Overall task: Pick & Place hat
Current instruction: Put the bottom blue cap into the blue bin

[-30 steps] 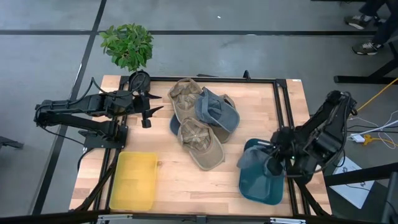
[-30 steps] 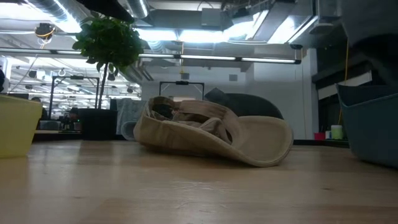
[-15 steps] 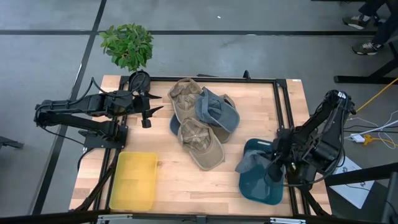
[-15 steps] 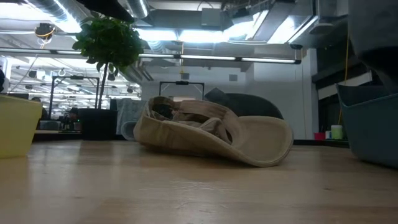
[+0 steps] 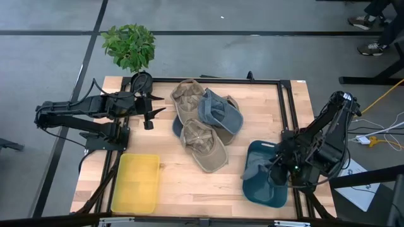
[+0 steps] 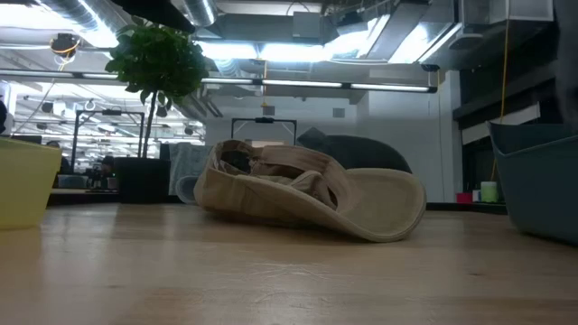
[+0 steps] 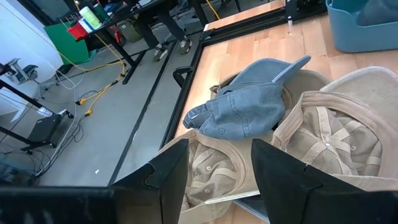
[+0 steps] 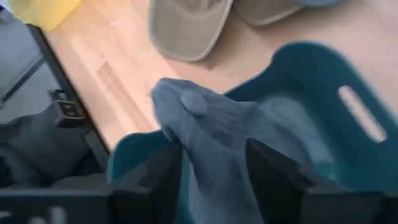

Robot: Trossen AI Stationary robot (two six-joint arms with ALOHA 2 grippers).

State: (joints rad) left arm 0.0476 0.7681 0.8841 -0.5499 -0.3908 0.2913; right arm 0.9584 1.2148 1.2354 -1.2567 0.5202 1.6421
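Right gripper over teal bin, jaws opening on grey-blue hat. Best lowered fully inside bin during release. Left gripper waiting beyond hat pile, jaws apart.

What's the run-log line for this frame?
phase: placing | right gripper: opening on blue-grey hat, over teal bin | left gripper: open, waiting at table's far-left | hat pile: mid-table | yellow bin: no hat seen

Several hats, two bins, one plant, two arms.
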